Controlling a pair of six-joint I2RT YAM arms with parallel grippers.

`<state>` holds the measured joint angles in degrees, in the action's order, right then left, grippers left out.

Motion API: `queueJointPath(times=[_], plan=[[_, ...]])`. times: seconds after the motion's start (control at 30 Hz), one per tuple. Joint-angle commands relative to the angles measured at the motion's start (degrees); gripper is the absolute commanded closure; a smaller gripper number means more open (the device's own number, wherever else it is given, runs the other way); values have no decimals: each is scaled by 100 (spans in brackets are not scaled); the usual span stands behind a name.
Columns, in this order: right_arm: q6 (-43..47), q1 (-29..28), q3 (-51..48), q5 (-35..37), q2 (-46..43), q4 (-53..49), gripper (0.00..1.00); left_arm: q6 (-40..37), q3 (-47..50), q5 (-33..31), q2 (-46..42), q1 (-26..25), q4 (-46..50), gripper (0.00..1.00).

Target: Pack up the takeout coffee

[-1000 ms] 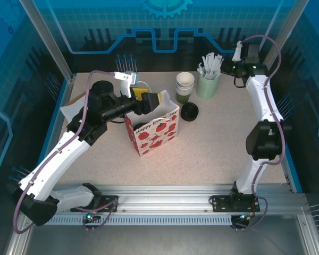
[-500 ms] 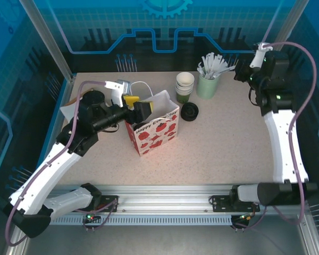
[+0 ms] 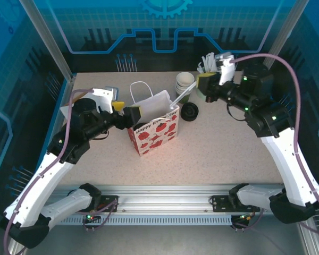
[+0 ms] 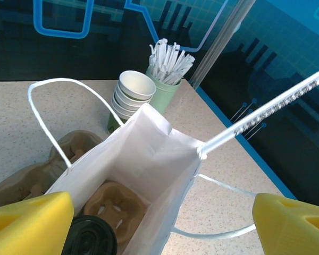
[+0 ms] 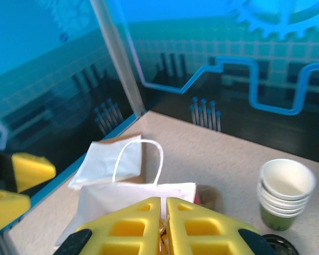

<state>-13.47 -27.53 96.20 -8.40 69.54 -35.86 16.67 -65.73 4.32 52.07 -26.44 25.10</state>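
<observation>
White paper printed with red strawberries makes up the gift bag (image 3: 151, 130), which stands open in the middle of the tabletop (image 3: 223, 143) with its thin loop handles up. Down inside it, seen from the left wrist, the round black top of the takeout coffee (image 4: 89, 237) sits beside an empty socket of a brown pulp cup carrier (image 4: 117, 204); the cup's body under that top is hidden. The left pincer (image 4: 159, 226) is spread wide and holds nothing, its yellow fingers (image 4: 29, 223) standing to either side of the bag's near end. The right pincer (image 5: 163, 204) is closed, its yellow pads pressed together. In the overhead view a long white stick (image 3: 183, 96) runs from it down to a corner of the bag's rim, where the tip touches the paper, so it appears pinched on that stick. Beyond the bag stands a stack of lidless cups (image 3: 184, 85) and, just beside it, a pale green cup of white sticks (image 3: 208, 85). A loose black lid (image 3: 190, 111) lies flat on the tabletop between the bag and the stack. A second pulp carrier (image 4: 40, 178) lies just outside the bag, and flat white bags (image 5: 103, 162) lie near the tabletop's left edge.
</observation>
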Motion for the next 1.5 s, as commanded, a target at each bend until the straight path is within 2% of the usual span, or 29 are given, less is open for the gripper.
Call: queueJointPath(times=[0.0,0.33,0.6,0.77,0.93,1.07,1.13,1.23,1.37,1.4,1.47], plan=[[283,-394,268,215,272,-290,88,-172,109,-193,-135,68,127,11],[578,-821,421,723,1192,-347,88,-233,287,-178,-223,75,33,11],[644,-925,370,789,1876,-290,87,-259,386,-165,-217,77,-28,11],[640,-1029,285,760,2250,-272,83,-286,447,-188,-237,76,-71,11],[606,-1035,300,803,2272,-329,69,-320,530,-224,-240,81,-140,10],[647,-1031,412,1003,1986,-419,51,-348,601,-315,-246,79,-238,10],[688,-1035,439,1148,1773,-456,39,-348,630,-400,-250,78,-279,9],[779,-1026,386,1440,1444,-536,20,-348,674,-605,-242,84,-318,7],[890,-997,124,1947,961,-587,3,-301,694,-927,-223,117,-293,1],[883,-985,46,2107,823,-607,0,-279,677,-1012,-217,137,-261,1],[885,-974,-105,2343,616,-658,0,-159,623,-1223,-210,193,-187,1]])
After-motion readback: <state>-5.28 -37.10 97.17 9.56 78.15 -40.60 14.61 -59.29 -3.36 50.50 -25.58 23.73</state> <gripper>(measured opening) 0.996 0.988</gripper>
